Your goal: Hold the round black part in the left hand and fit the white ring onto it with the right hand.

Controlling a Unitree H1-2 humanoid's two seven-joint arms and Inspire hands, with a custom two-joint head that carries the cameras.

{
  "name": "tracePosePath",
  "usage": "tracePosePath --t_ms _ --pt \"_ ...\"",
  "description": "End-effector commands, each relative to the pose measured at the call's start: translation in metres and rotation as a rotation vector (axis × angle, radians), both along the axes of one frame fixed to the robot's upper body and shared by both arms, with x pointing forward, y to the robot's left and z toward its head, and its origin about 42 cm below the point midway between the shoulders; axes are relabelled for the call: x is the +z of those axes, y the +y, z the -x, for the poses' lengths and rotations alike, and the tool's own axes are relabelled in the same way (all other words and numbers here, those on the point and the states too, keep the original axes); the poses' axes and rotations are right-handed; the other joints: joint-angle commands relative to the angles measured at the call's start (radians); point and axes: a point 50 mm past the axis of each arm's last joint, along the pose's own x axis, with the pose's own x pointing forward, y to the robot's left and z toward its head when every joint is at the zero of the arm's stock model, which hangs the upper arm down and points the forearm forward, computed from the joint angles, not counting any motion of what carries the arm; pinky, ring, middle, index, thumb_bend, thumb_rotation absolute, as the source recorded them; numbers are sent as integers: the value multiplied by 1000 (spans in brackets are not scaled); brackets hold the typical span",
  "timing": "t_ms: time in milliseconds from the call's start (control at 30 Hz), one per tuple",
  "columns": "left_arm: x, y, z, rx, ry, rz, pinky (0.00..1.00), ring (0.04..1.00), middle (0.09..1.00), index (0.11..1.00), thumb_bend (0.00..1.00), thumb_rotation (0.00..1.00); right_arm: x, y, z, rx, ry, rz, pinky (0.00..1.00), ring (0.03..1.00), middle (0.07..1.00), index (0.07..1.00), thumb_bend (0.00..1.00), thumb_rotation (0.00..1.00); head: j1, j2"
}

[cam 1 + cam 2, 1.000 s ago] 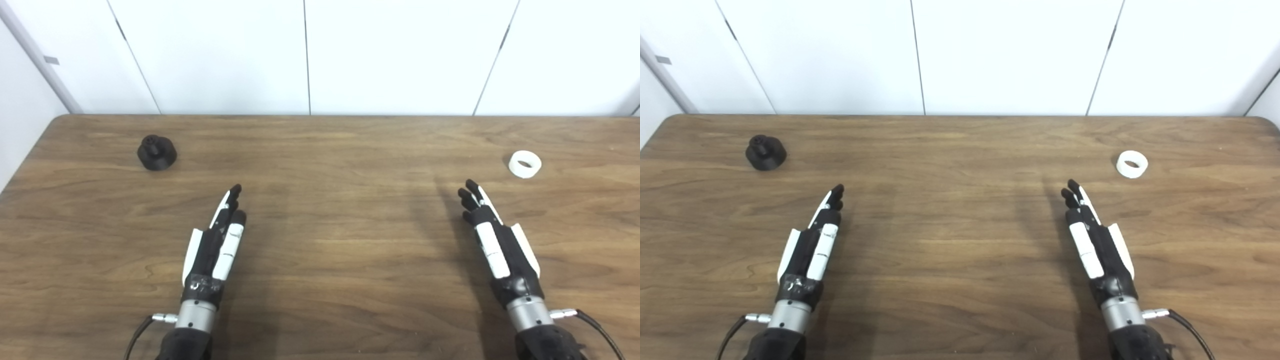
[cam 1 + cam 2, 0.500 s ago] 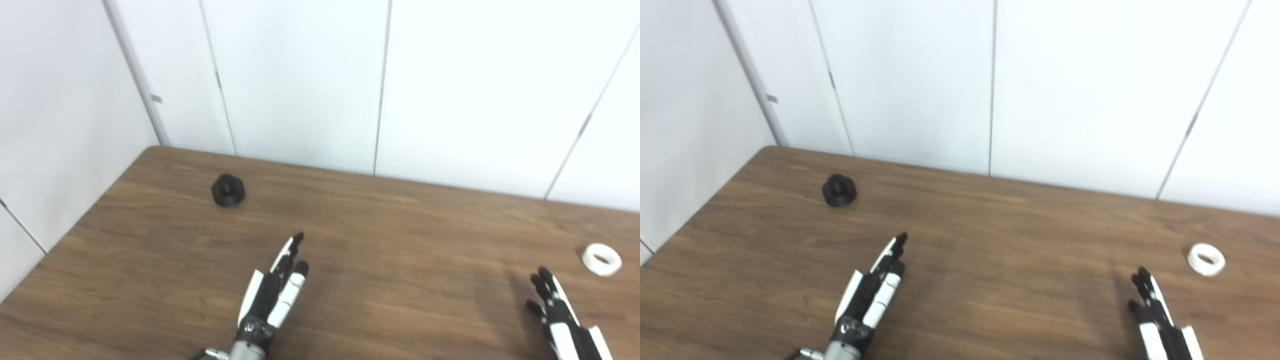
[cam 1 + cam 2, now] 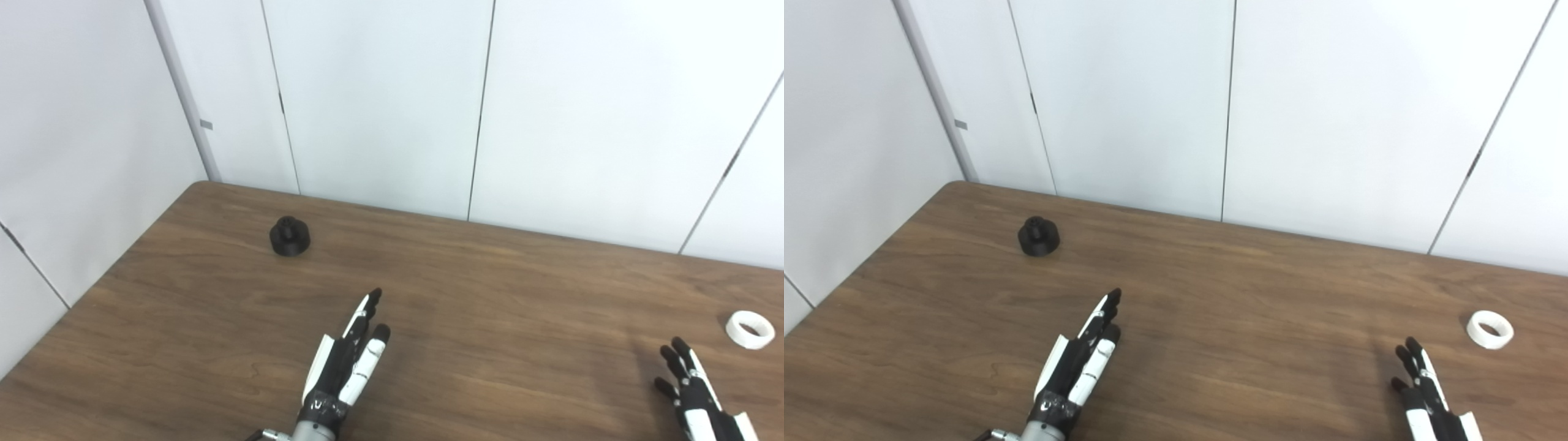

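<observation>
Both the left hand (image 3: 346,367) and the right hand (image 3: 1427,392) lie flat with fingers stretched out, holding nothing, above the wooden table (image 3: 490,294). The round black part (image 3: 290,236) stands well beyond the left hand, near the table's far left corner. The white ring (image 3: 750,329) lies just beyond the right hand, with bare wood between the two hands.

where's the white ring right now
The white ring lies flat on the table at its far right, just beyond and right of the open right hand, untouched.

Round part (image 3: 290,236) far left on table (image 3: 490,294); ring (image 3: 750,329) far right.
</observation>
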Motion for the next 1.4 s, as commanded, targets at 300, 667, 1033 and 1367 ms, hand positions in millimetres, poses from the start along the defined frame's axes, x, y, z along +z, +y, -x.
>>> tracePosePath --t_ms 300,667,1033,1367 --pt "5 3 4 17 -1 -69 1000 1000 1000 1000 563 731 -4 -5 1 -5 15 13 1000 969 954 988 556 1000 -13 4" --pt "58 18 -13 107 -128 -273 1000 1000 987 949 739 385 -4 -6 0 -13 23 -2 1000 978 952 984 534 1000 -16 6" --pt "91 57 -37 268 -142 -487 981 983 970 925 834 263 -4 -6 0 -38 4 16 1000 940 927 958 537 1000 -21 8" --pt "90 97 -59 377 -103 -595 974 991 969 887 838 305 -5 -7 0 -22 4 16 1000 944 932 954 560 1000 -19 13"
